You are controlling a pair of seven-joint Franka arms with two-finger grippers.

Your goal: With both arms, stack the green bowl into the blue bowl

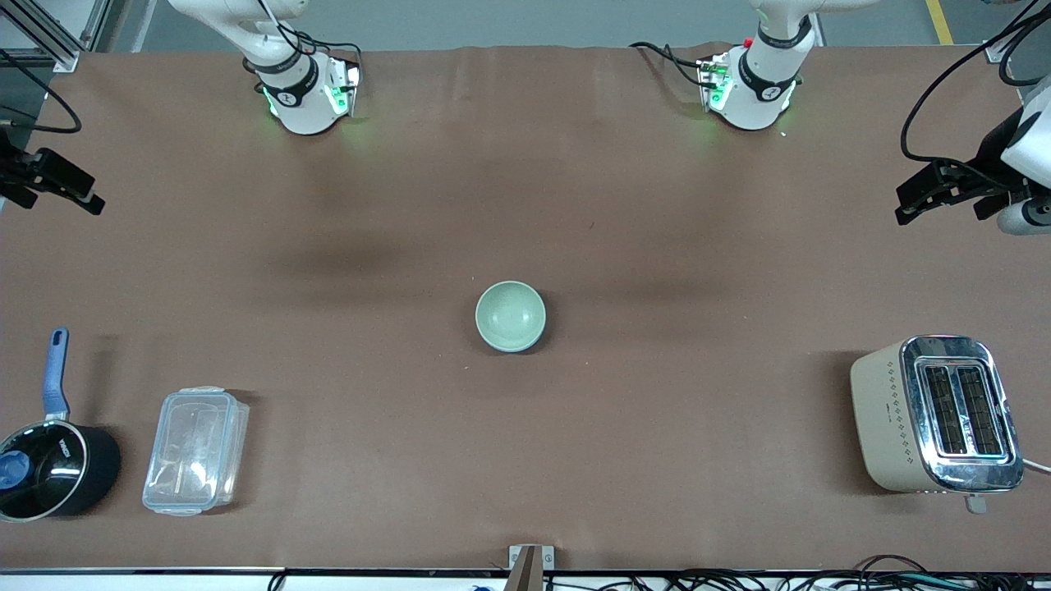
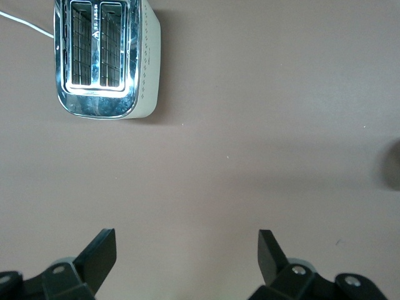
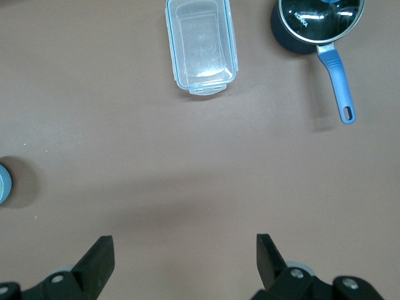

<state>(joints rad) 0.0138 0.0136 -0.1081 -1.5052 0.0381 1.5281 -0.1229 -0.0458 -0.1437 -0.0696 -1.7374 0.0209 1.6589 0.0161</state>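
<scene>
Green bowl (image 1: 511,316) mid-table, blue bowl hidden beneath, left hand (image 2: 187,256) and right hand (image 3: 185,259) released

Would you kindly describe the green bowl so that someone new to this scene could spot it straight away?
Start from the brown table and look to its middle, between the toaster and the clear plastic container, a little farther from the front camera than both. The green bowl sits there upright: small, round, pale mint, with a blue bowl beneath it.
</scene>
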